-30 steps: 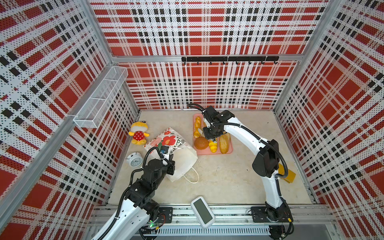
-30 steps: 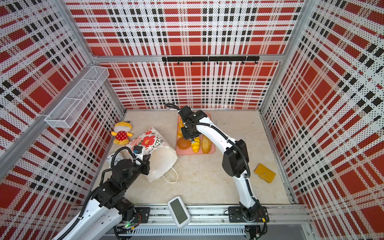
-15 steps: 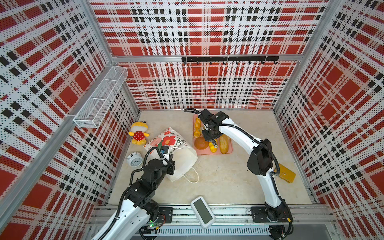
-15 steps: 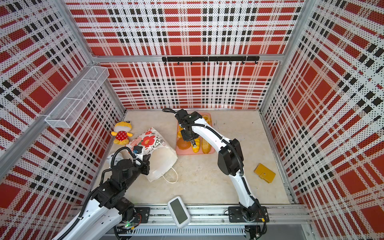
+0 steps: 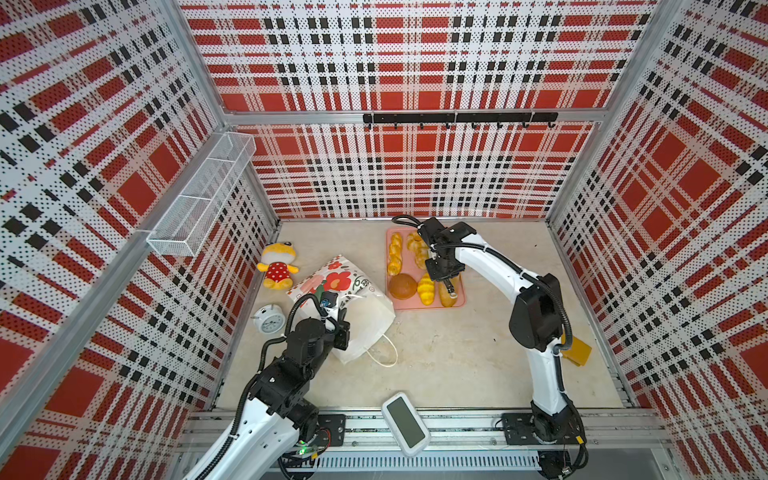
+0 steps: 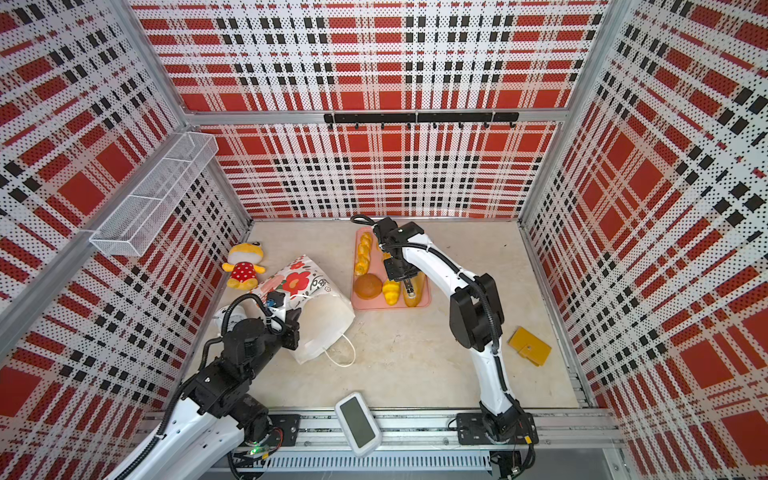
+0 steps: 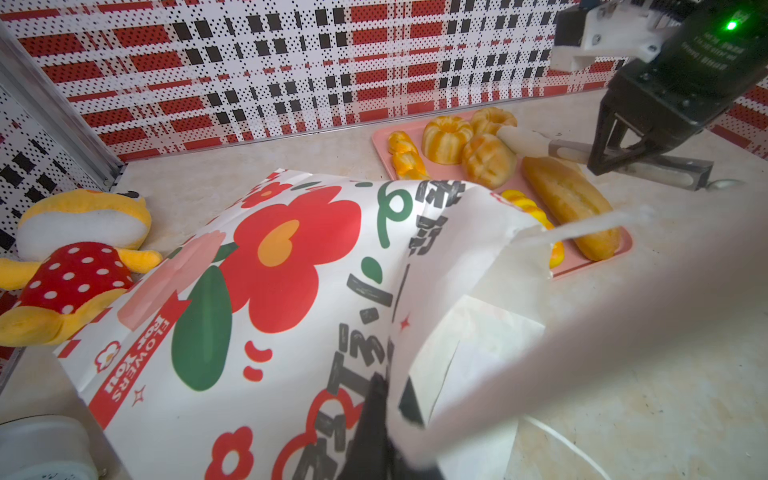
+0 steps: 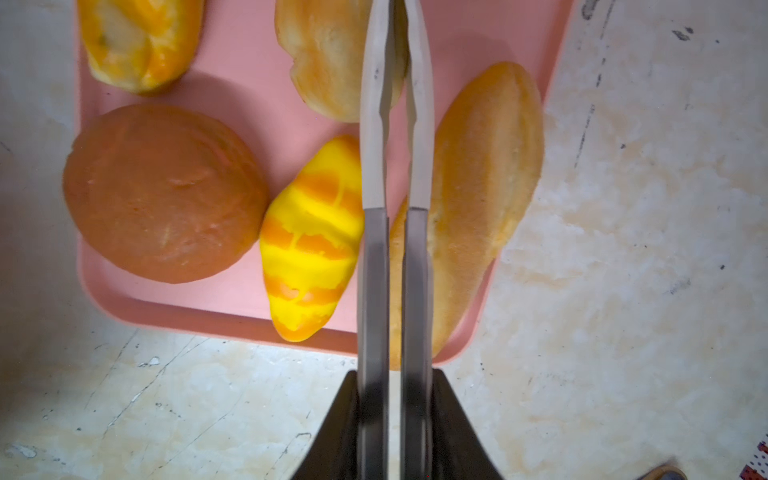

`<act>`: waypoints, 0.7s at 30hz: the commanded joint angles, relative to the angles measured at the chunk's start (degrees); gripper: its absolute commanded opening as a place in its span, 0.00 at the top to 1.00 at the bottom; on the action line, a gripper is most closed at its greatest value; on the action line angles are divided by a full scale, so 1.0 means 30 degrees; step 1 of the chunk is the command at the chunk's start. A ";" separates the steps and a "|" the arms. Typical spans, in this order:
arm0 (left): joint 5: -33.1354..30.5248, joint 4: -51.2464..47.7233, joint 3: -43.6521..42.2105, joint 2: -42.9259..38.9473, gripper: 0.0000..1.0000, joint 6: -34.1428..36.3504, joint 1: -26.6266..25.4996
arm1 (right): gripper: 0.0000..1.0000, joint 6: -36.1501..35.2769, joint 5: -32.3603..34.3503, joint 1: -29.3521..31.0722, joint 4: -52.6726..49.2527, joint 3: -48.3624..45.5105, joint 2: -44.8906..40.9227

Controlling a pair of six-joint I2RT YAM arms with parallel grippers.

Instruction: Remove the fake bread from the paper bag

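Beige table (image 5: 436, 353): left tool (image 5: 328, 301) pinches white floral paper bag (image 5: 365, 320); right tool (image 8: 397, 41), near-shut, holding tongs over glossy fake bread (image 8: 166, 191), should widen before entering.

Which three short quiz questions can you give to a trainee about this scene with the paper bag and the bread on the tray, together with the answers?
1. True or false: the paper bag lies on its side on the table.
2. What does the right gripper hold between its fingers? A) a spoon B) tongs C) a knife
3. Fill in the missing word: the round brown bun lies on the pink ____.

Key: 1 true; 2 B; 3 tray.
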 commanded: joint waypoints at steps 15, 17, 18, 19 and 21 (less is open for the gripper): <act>-0.0311 0.0036 0.0157 0.0048 1.00 -0.0093 -0.0181 | 0.64 -0.0473 0.0249 -0.1504 0.0674 -0.1778 -0.2501; -0.0326 0.0008 0.0146 0.0032 1.00 -0.0073 -0.0180 | 0.63 -0.0466 0.0302 -0.1569 0.0622 -0.1775 -0.2596; -0.0326 0.0016 0.0161 0.0033 1.00 -0.0061 -0.0180 | 0.63 -0.0446 0.0321 -0.1641 0.0588 -0.1813 -0.2631; -0.0326 0.0016 0.0164 0.0017 1.00 -0.0069 -0.0181 | 0.63 -0.0462 0.0345 -0.1723 0.0577 -0.1812 -0.2664; -0.0326 -0.0006 0.0149 0.0004 1.00 -0.0084 -0.0181 | 0.63 -0.0444 0.0450 -0.1862 0.0514 -0.1780 -0.2752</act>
